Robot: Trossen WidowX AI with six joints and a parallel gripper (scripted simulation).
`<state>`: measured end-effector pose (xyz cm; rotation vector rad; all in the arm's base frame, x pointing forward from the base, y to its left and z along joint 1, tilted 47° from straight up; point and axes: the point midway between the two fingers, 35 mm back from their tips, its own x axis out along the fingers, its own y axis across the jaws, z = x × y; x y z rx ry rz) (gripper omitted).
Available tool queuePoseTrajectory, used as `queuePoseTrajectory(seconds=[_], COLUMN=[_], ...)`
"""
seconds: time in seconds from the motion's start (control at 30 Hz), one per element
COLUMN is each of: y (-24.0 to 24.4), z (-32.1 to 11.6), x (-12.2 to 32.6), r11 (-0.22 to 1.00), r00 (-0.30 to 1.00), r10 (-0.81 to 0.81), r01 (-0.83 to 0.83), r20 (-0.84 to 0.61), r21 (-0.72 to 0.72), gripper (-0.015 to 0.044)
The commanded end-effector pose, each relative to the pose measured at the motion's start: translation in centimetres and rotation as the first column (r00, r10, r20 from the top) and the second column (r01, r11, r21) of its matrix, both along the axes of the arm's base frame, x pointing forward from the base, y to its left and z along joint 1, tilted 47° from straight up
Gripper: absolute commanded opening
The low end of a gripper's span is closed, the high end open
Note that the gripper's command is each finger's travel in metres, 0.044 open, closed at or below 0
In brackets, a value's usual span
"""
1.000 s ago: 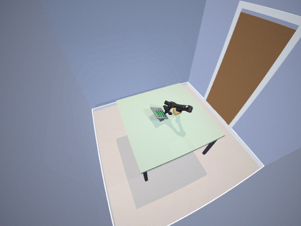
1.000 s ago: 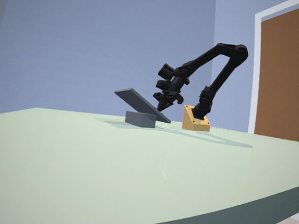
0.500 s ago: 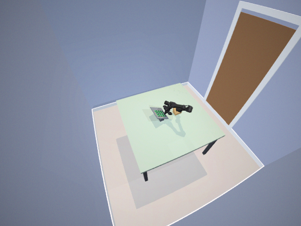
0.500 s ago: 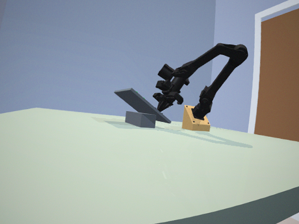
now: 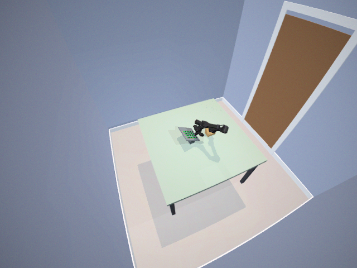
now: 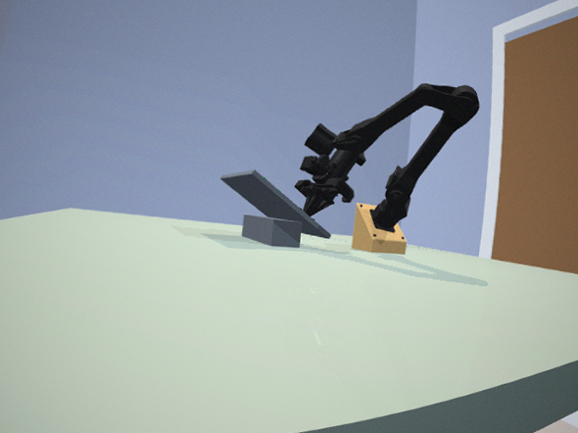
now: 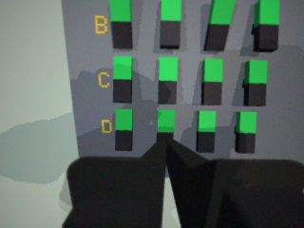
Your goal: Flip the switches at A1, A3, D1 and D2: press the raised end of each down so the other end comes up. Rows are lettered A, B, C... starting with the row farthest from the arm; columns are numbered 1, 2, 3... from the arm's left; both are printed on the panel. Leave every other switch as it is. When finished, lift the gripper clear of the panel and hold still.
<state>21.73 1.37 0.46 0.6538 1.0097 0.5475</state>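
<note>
Top view: the pale green tabletop (image 5: 178, 173) (image 6: 223, 306) (image 7: 28, 71) is carrying everything; the black arm (image 5: 211, 125) (image 6: 386, 118) is reaching from its tan wedge base (image 5: 208, 133) (image 6: 366, 243) toward the gray panel (image 5: 182, 129) (image 6: 260, 192) (image 7: 87, 62), which is sitting tilted on its block (image 6: 258, 229), approx. opposite the base; the jaws are staying out of any grasp, i.e. closed together w/ nothing between; their fingertips (image 5: 196, 135) (image 6: 308, 214) are pointing at the near, dark end of switch D2 (image 7: 165, 123), prob. touching or just shy of it, can't tell which.

Progress-wise, D2 is prob. the step in hand, its press not clearly showing as finished; D1 (image 7: 123, 129) is standing just beside it, its rocker tilt too small to call, so can't confirm done vs. to-do; A1 + A3 are lying outside the wrist view & looking too tiny in the top one, so their status is staying unknown; D3 (image 7: 206, 131) and D4 (image 7: 246, 132) are needing no touch, ditto rows B & C; final lift-clear + hold isn't happening yet, w/ the tips being down at the panel's near edge; so the task is def. running unfinished.
</note>
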Motion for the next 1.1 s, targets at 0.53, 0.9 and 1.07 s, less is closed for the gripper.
queuePoseTrajectory(seconds=[0.53, 0.9, 1.07], y=[-6.6, -7.7, -7.7], z=[4.9, 5.5, 5.5], x=[1.0, 3.7, 3.7], r11=[1.000, 1.000, 1.000], r00=[1.000, 1.000, 1.000], r10=[0.015, 0.016, 0.016], r01=[-0.015, -0.016, -0.016], r20=[-0.020, -0.018, -0.018], r21=[-0.004, -0.003, -0.003], gripper=[0.0000, 0.0000, 0.0000])
